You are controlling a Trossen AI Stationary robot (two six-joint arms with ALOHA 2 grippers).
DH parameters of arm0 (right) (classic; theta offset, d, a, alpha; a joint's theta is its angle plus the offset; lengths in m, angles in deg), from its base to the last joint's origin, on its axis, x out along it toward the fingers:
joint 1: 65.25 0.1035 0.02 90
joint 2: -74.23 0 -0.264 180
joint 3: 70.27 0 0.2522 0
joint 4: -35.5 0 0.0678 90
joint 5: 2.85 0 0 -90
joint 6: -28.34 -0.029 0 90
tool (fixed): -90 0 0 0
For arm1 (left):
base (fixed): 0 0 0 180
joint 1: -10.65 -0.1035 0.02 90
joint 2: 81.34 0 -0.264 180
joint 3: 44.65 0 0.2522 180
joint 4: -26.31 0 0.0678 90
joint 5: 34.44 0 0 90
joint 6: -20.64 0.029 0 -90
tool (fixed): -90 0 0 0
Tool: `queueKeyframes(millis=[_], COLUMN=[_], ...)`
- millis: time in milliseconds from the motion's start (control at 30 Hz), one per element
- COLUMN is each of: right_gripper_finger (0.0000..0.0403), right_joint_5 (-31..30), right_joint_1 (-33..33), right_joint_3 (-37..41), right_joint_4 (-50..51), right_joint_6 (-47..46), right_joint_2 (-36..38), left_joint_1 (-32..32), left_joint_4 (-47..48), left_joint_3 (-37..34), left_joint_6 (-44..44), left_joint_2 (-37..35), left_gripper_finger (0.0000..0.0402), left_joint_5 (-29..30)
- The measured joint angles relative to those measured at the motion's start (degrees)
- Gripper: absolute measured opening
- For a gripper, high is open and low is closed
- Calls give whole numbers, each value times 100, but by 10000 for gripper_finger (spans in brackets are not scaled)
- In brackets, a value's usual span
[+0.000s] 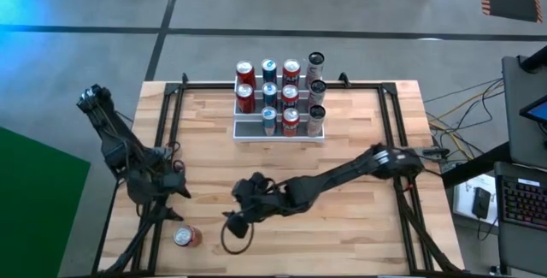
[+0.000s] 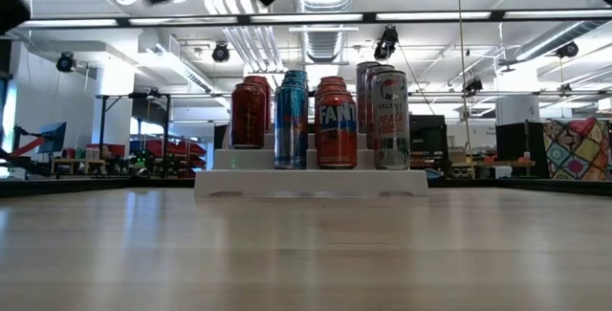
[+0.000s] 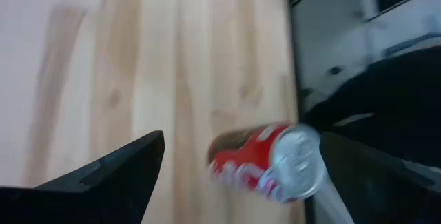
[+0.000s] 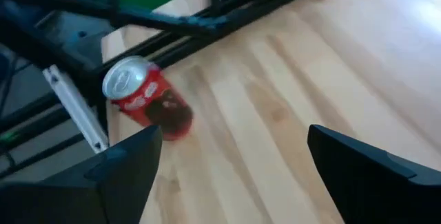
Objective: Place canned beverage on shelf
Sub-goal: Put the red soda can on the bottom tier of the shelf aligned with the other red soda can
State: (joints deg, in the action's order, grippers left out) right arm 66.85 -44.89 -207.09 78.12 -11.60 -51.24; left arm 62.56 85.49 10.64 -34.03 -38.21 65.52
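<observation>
Shelf (image 1: 279, 133) at table's far edge: eleven cans, three on the front step and four on each other step. One red can (image 1: 186, 236) standing loose near front-left corner. Left gripper (image 1: 175, 199) and right gripper (image 1: 238, 220): two, fingers apart, empty.

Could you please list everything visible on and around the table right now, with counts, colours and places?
Shelf: one, white with grey treads, at the table's far edge, centre.
Cans on the shelf: eleven, red, blue and silver, upright, three on the front step and four on each other step.
Loose can: one, red with a silver top, standing upright near the table's front left corner.
Table: one, light wood with a black frame.
Left gripper: one, dark, jaws open, at the left side above the loose can.
Right gripper: one, dark, jaws open, front centre, pointing towards the loose can.
</observation>
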Motion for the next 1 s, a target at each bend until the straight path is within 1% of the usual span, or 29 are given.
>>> queueKeyframes(millis=[100,233,367,500,600,667,833,900,1000], right_gripper_finger=[367,380,382,382,382,382,382,382,382], right_joint_5=[168,31,-81,-71,-22,-23,-76,-74,68], right_joint_1=[-4,4,-5,-1,-1,-2,-11,-11,-4], right_joint_3=[-428,-1168,-1065,-1079,-1109,-1115,-1113,-1113,-1113], right_joint_4=[-487,-1213,-2618,-3154,-3295,-3184,-2869,-2824,-2820], right_joint_6=[362,973,1610,1952,2365,2487,2383,2286,2125], right_joint_2=[-462,-1109,-1492,-1800,-1993,-2019,-1965,-1963,-1963], left_joint_1=[19,31,65,134,252,428,1221,1536,1937], left_joint_4=[746,1644,2158,2398,2345,2087,1219,813,506], left_joint_3=[259,710,1258,1723,1873,1882,1670,1564,1529], left_joint_6=[-563,-1037,-1099,-1234,-1332,-1341,-1256,-1122,-999], left_joint_2=[218,496,699,826,915,973,1365,1587,1974], left_gripper_finger=[373,373,373,373,373,373,373,373,373], left_joint_5=[-21,-176,-243,-245,-247,-300,-271,-106,377])
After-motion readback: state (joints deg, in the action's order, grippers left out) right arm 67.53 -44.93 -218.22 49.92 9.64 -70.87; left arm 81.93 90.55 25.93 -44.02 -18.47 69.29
